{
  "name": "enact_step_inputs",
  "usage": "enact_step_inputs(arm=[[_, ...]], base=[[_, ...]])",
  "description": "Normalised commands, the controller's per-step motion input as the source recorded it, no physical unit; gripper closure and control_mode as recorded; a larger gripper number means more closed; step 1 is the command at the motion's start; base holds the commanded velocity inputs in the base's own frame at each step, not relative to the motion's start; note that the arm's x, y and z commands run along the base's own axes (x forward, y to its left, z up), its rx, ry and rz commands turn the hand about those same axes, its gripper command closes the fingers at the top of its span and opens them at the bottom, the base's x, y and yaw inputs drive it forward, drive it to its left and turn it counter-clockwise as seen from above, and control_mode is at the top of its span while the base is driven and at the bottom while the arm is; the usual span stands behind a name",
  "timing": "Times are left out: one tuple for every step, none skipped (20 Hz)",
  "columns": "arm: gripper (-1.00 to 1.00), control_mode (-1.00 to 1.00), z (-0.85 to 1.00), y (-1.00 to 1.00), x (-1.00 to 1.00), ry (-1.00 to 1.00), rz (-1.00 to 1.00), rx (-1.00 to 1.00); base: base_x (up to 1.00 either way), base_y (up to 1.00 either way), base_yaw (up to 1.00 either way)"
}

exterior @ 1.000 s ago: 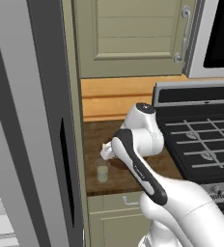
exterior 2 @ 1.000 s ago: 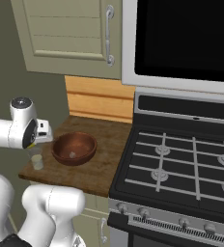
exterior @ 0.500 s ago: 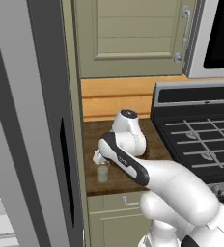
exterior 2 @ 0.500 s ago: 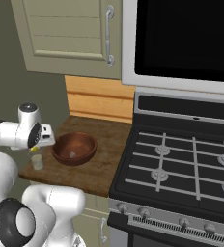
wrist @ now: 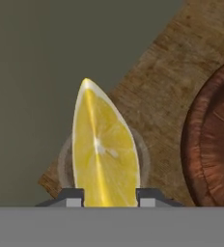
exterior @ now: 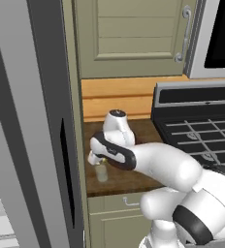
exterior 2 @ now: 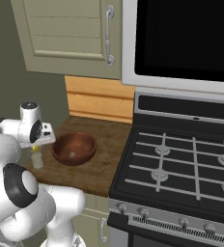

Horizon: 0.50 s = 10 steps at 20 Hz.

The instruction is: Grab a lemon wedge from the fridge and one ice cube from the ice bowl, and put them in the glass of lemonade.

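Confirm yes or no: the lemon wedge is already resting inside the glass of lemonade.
No: in the hand view the lemon wedge is gripped between the gripper's fingertips, above the glass of lemonade.

Left of frame, mid-height: white gripper (exterior 2: 36, 146) hangs directly over the glass of lemonade (exterior 2: 37, 159) on the wooden counter (exterior 2: 100, 166). Ice bowl (exterior 2: 74, 148) just right of the glass. Stove (exterior 2: 181, 169) right; cabinet door (exterior 2: 68, 36) upper left.
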Motion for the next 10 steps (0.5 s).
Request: enact_step_inputs(arm=[[1.0,-1.0,-0.31,0.0,-0.34,0.0,0.04,-0.05],[1.0,-1.0,-0.41,0.0,-0.7,0.0,0.05,-0.07],[1.0,-1.0,-0.37,0.0,-0.71,0.0,0.05,-0.07],[1.0,-1.0,-0.26,0.0,-0.61,0.0,0.04,-0.03],[1.0,-1.0,-0.11,0.0,-0.34,-0.02,0.02,-0.03],[1.0,-1.0,0.0,0.0,0.0,-0.01,0.0,0.0],[-1.0,-1.0,0.0,0.0,0.0,-0.01,0.0,0.0],[-1.0,-1.0,0.0,0.0,0.0,0.0,0.0,0.0],[-1.0,-1.0,0.0,0.0,0.0,0.0,0.0,0.0],[-1.0,-1.0,0.0,0.0,0.0,0.0,0.0,0.0]], base=[[0.0,0.0,0.0],[0.0,0.0,0.0],[0.0,0.0,0.0],[0.0,0.0,0.0],[0.0,0.0,0.0],[0.0,0.0,0.0],[0.0,0.0,0.0],[0.0,0.0,0.0],[0.0,0.0,0.0],[0.0,0.0,0.0]])
